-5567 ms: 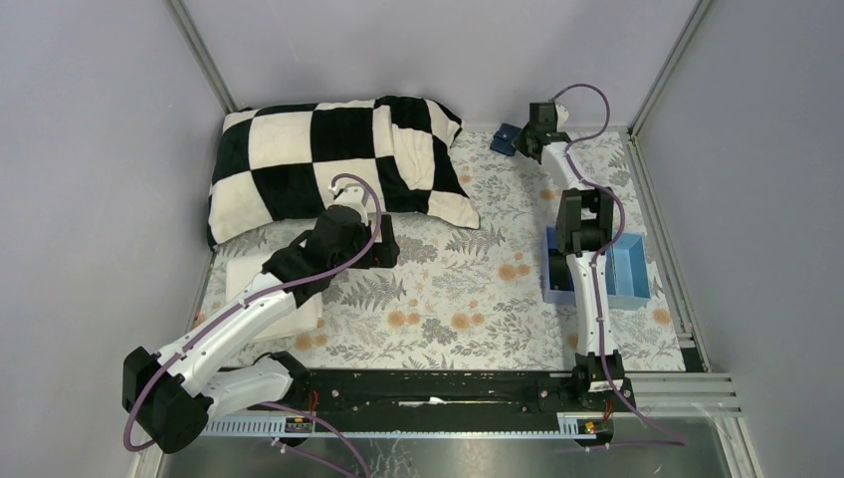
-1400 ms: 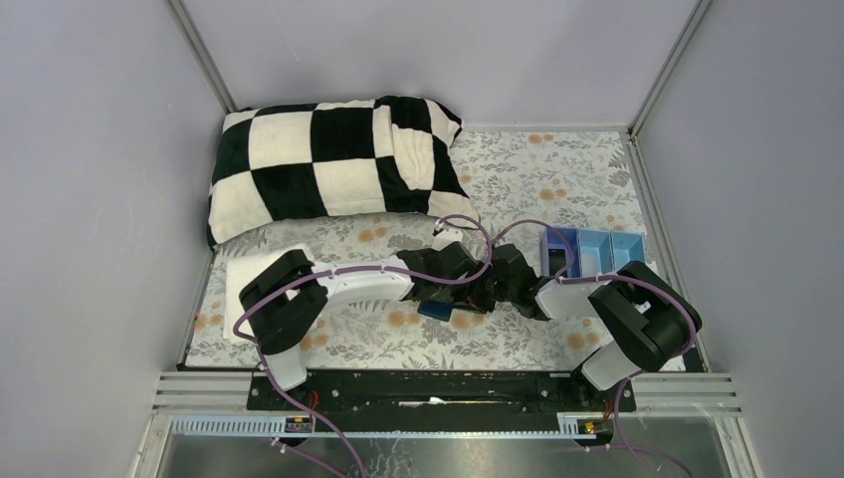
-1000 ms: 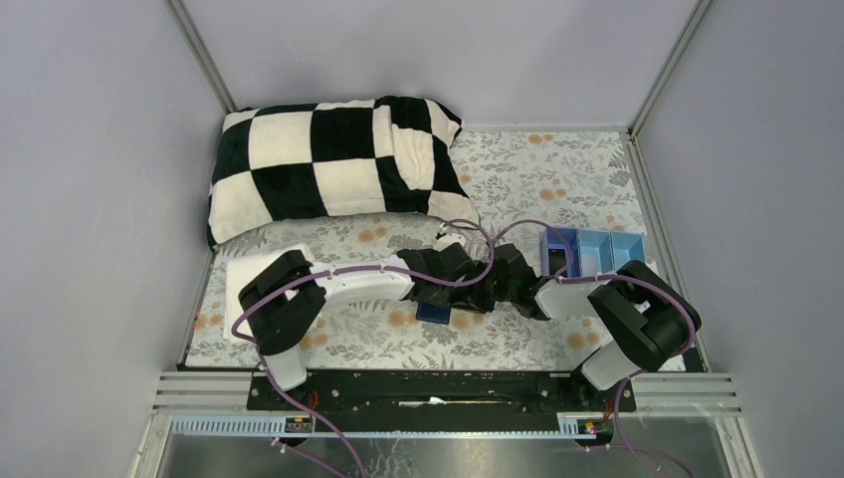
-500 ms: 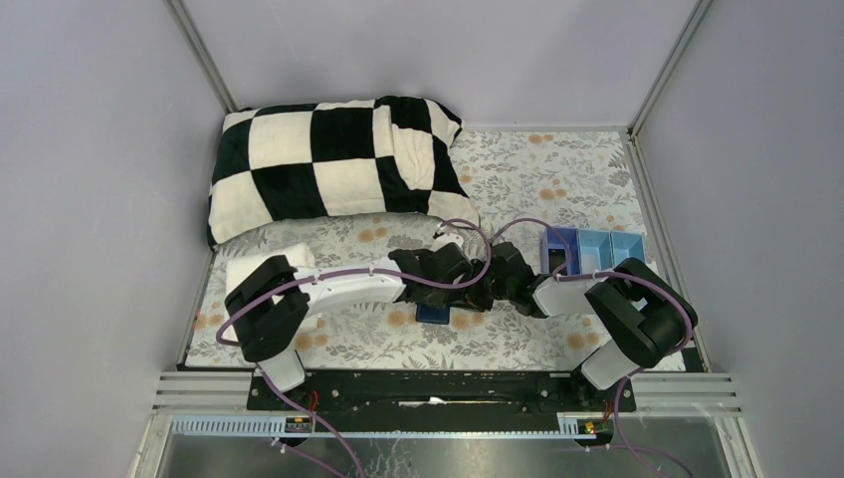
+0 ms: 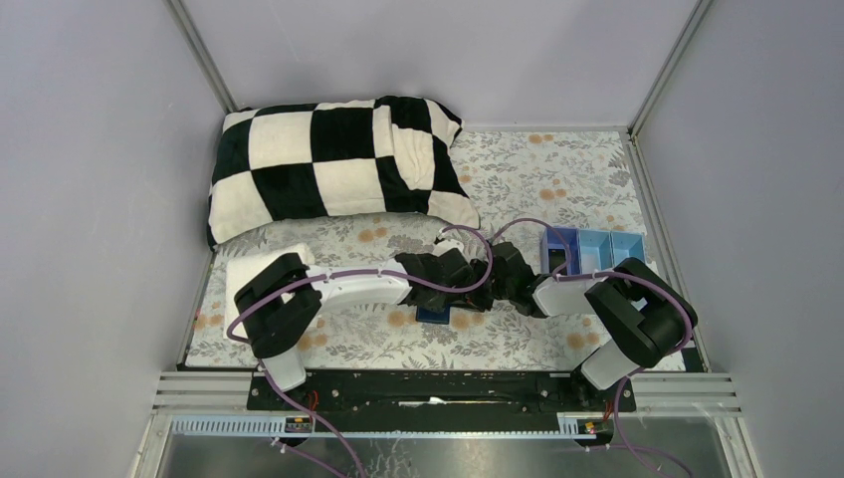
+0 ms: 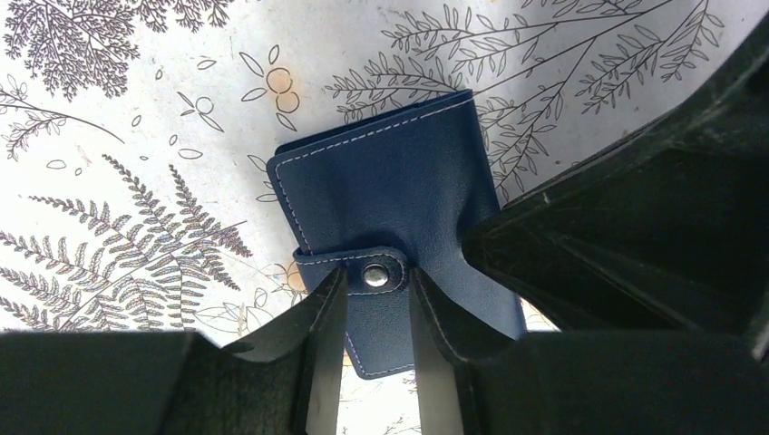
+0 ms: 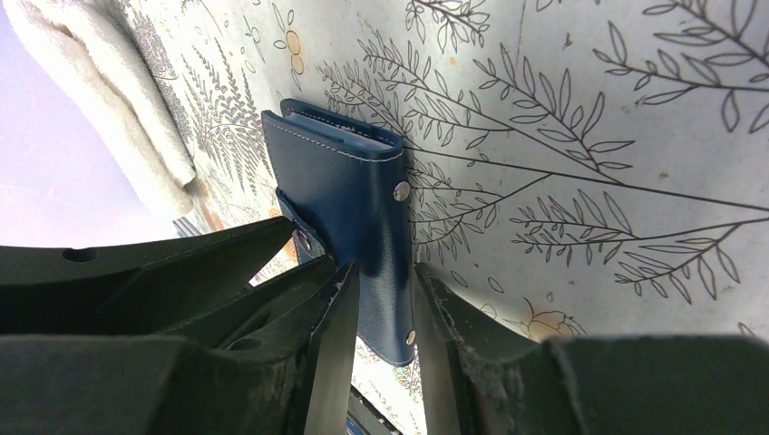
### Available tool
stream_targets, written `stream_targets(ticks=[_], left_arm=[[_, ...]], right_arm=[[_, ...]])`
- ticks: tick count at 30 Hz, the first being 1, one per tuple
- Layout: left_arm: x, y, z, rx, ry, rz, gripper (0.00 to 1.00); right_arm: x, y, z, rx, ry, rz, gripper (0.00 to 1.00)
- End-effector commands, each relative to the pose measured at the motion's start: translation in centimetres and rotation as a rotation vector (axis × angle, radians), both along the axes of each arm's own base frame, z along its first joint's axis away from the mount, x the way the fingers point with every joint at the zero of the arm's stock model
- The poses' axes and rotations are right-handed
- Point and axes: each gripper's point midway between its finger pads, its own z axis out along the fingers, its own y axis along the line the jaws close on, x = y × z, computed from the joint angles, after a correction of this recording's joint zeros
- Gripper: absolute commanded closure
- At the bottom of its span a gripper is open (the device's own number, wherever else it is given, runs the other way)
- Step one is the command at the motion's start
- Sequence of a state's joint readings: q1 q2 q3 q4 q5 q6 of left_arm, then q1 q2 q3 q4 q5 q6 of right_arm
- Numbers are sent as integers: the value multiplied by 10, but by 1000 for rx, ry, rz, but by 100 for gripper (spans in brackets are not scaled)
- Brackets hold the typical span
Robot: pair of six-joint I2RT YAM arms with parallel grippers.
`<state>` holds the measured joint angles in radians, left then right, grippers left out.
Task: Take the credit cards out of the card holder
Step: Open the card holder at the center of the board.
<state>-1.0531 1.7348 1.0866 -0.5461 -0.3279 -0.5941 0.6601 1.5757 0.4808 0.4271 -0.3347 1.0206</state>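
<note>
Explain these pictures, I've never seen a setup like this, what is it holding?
Two white robot arms stand side by side. One picture looks down from above; the other two come from cameras on each wrist. On the fern-printed tablecloth lie a black-and-white checked pillow, a folded white towel and a light-blue plastic compartment tray. The right hand pinches the closed dark navy folding card holder between two black fingers, the left is closing at its snap tab.

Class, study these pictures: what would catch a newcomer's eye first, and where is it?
The big black-and-white checked pillow lies at the far left. Then comes the dark navy folding card holder, closed, near the middle: the right gripper clamps it while the left gripper straddles its snap tab.
</note>
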Motion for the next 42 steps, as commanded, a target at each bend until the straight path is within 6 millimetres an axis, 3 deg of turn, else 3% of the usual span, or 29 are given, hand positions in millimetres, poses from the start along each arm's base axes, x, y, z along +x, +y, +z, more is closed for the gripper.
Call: stream_targets(ticks=[1,5,10,14,17,22,26,33,37,40,42], left_arm=[[-5,10,-22,56,20,0,73],[-3,13,-23,72,12,-8,100],[-1,8,-9,39,-3,-26,100],[1,-4,35,-88,-49,-53,100],[6,-9,72,-229,-95,-51,100],[13,-24,131,-489,-136,-81,100],[14,-34,158,-594,-156,-113,100],[16,-36,140,-586,-106,-106,100],[13,-35,155,-668,-93,-99,100],[25,-13,151,-697,-90,-15,100],[36,17,127,-683,-60,71,100]], right_arm=[[-25,-37,-47,-203,107,-14,64],[-26,-38,-48,-204,108,-15,64],[-26,-38,-46,-203,105,-14,65],[-22,-40,-35,-211,68,-7,65],[-7,-55,-24,-313,-4,-10,63],[19,-65,13,-374,-105,3,55],[35,-71,46,-372,-166,-37,50],[39,-67,79,-278,-210,-71,51],[33,-62,76,-234,-185,-72,52],[30,-58,67,-205,-159,-73,52],[27,-53,56,-181,-124,-72,53]])
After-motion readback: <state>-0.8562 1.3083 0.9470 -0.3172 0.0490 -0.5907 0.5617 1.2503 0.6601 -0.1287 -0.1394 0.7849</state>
